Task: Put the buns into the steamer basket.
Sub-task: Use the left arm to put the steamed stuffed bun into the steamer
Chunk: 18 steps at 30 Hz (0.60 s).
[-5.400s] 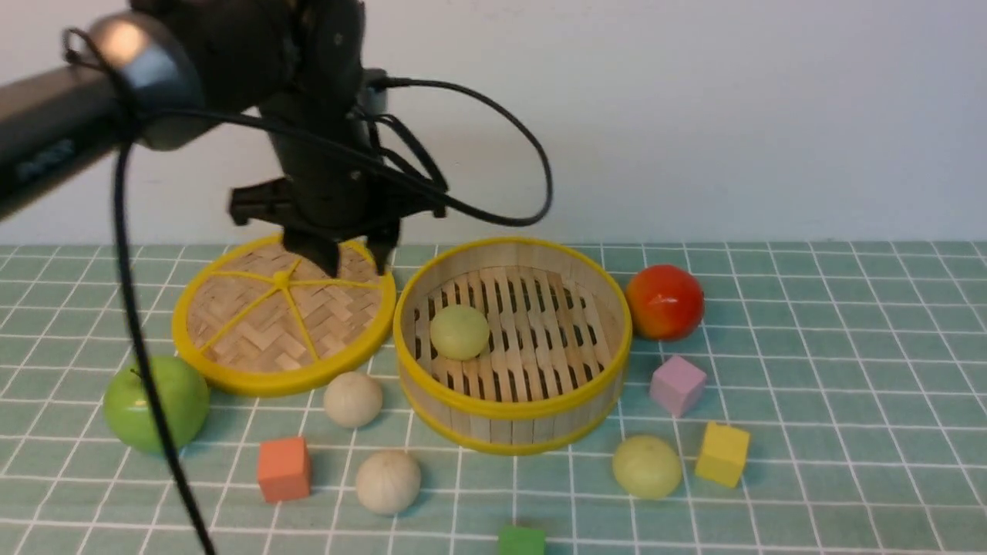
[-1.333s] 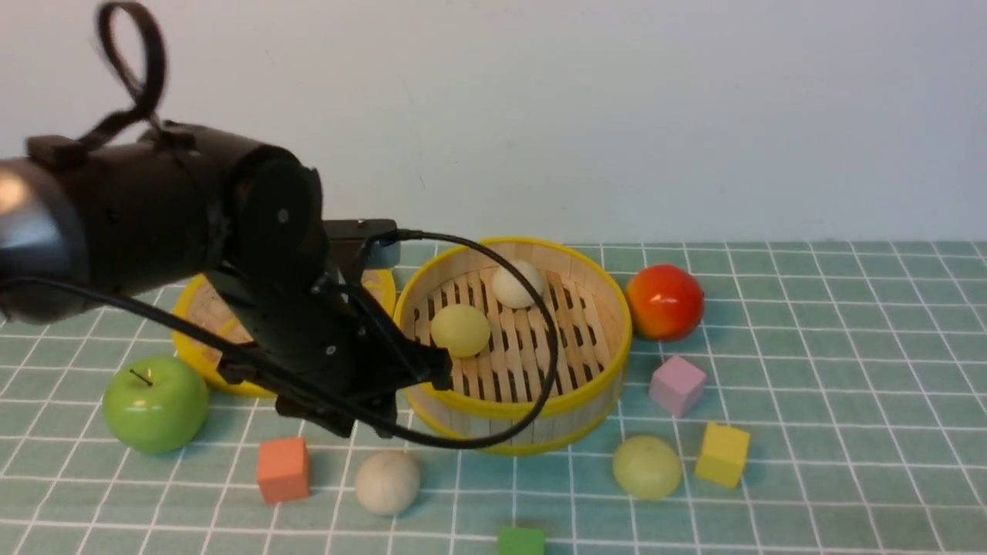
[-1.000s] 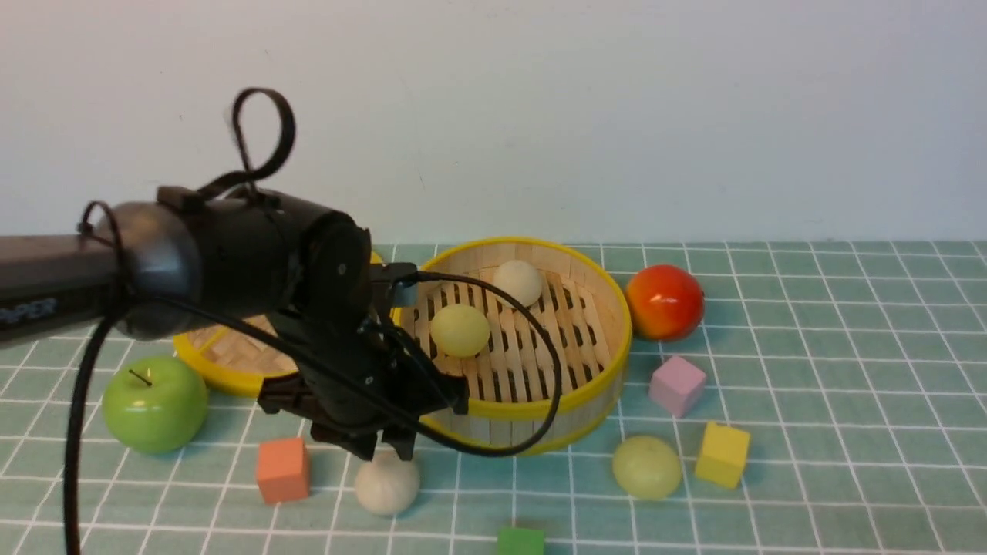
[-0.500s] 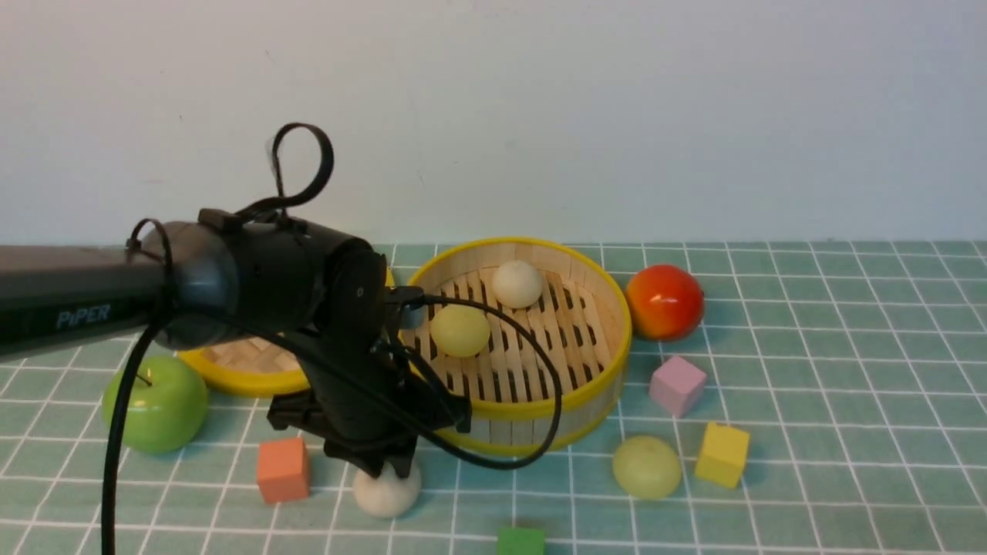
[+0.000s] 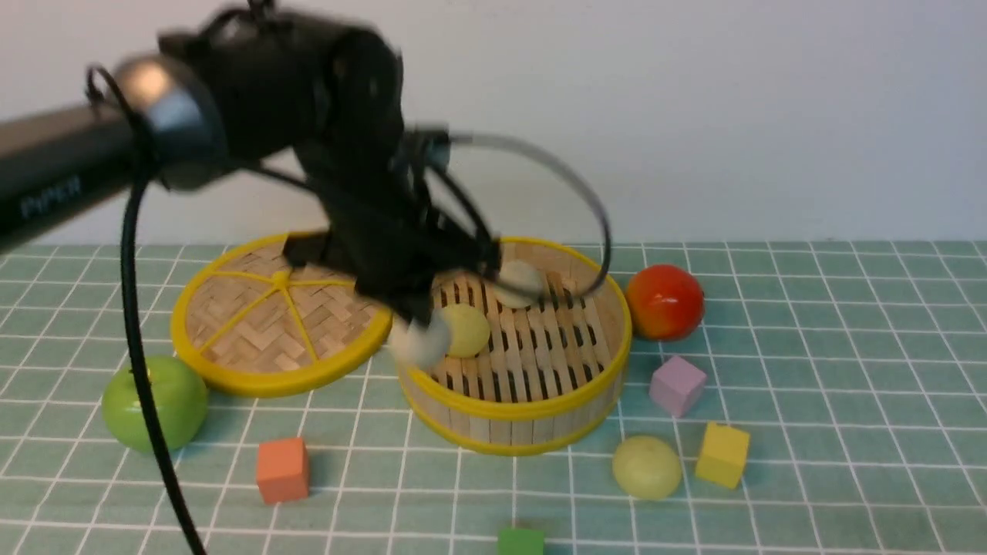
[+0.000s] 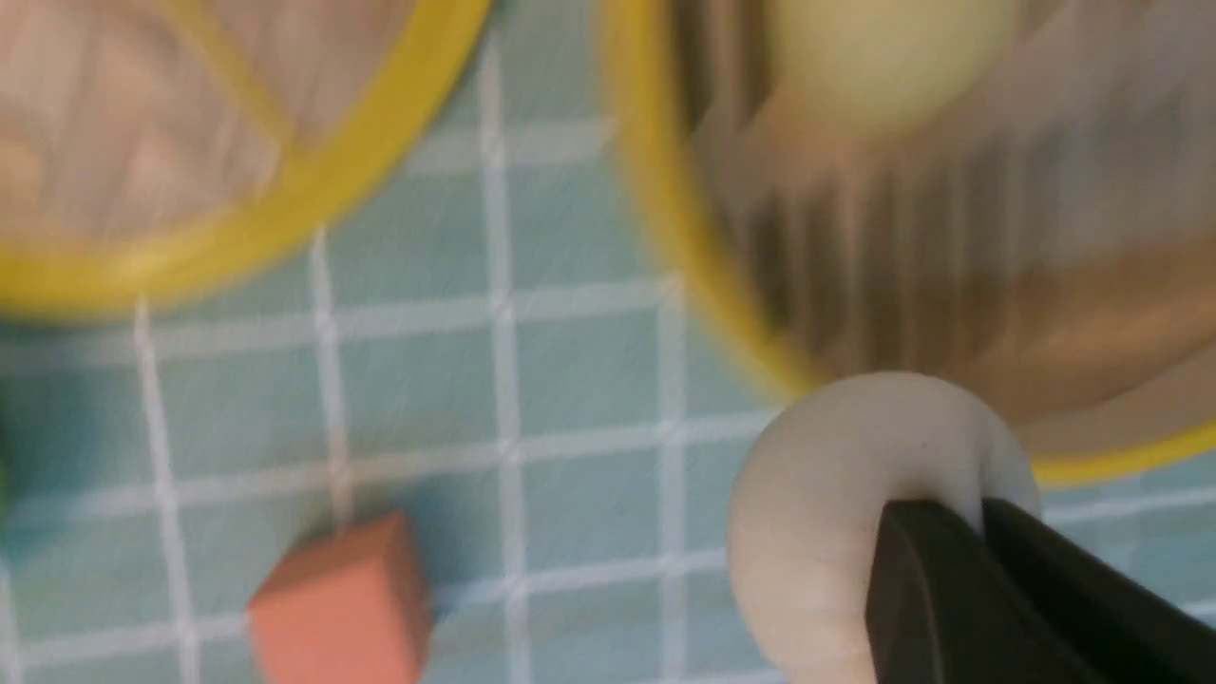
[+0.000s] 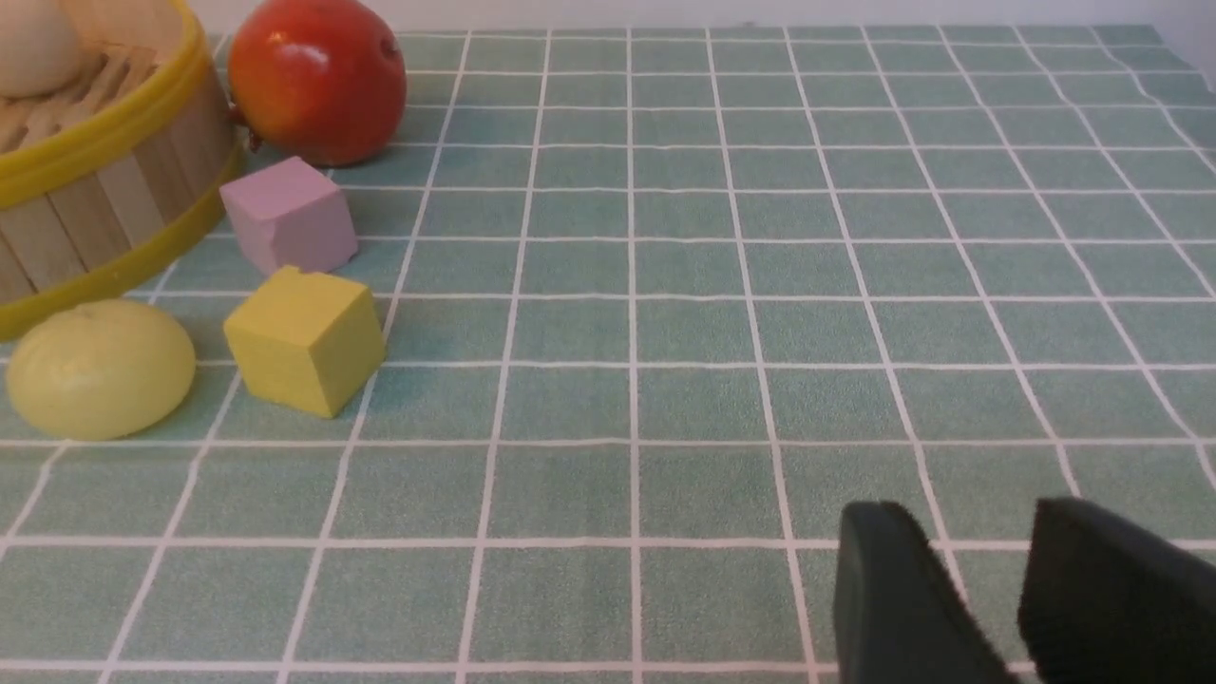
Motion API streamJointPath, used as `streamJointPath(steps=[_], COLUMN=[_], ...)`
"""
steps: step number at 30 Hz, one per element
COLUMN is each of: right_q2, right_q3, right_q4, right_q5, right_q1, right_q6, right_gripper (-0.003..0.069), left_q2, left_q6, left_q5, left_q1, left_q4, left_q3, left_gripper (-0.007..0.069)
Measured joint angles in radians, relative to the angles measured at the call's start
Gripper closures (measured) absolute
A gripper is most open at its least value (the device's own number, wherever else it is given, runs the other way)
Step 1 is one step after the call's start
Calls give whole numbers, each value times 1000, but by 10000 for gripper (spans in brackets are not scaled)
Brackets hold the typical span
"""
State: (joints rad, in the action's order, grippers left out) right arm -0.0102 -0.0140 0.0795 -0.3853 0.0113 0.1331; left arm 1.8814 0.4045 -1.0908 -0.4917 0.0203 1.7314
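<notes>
Green apple [image 5: 155, 403], woven lid [image 5: 262, 324] on worktop [image 5: 347, 493]. Left tool [image 5: 397, 304] grips off-white bun [image 5: 420, 341] (blurry) near steamer basket [image 5: 514, 410]; inside: yellow-green bun [image 5: 467, 331], beige bun [image 5: 520, 284]. Other yellow-green bun [image 5: 647, 467] beside yellow block [image 5: 722, 455]. Right tool [image 7: 969, 541] open.

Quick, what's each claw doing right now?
Left claw: closed on an off-white bun, held up by the near-left rim of the steamer basket.
Right claw: open, nothing between its fingers.
</notes>
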Motion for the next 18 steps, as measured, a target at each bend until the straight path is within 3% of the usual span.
streamJointPath(steps=[6, 9, 18], right_q2=[0, 0, 0], right_q3=[0, 0, 0], right_q4=[0, 0, 0], right_q5=[0, 0, 0], right_q1=[0, 0, 0], right_q6=[0, 0, 0], right_gripper=[420, 420, 420], left_q2=[94, 190, 430], left_q6=[-81, -114, -89], left_q5=[169, 182, 151], left_q1=[0, -2, -56], left_q4=[200, 281, 236], left_q3=[177, 230, 434], left_gripper=[631, 631, 628])
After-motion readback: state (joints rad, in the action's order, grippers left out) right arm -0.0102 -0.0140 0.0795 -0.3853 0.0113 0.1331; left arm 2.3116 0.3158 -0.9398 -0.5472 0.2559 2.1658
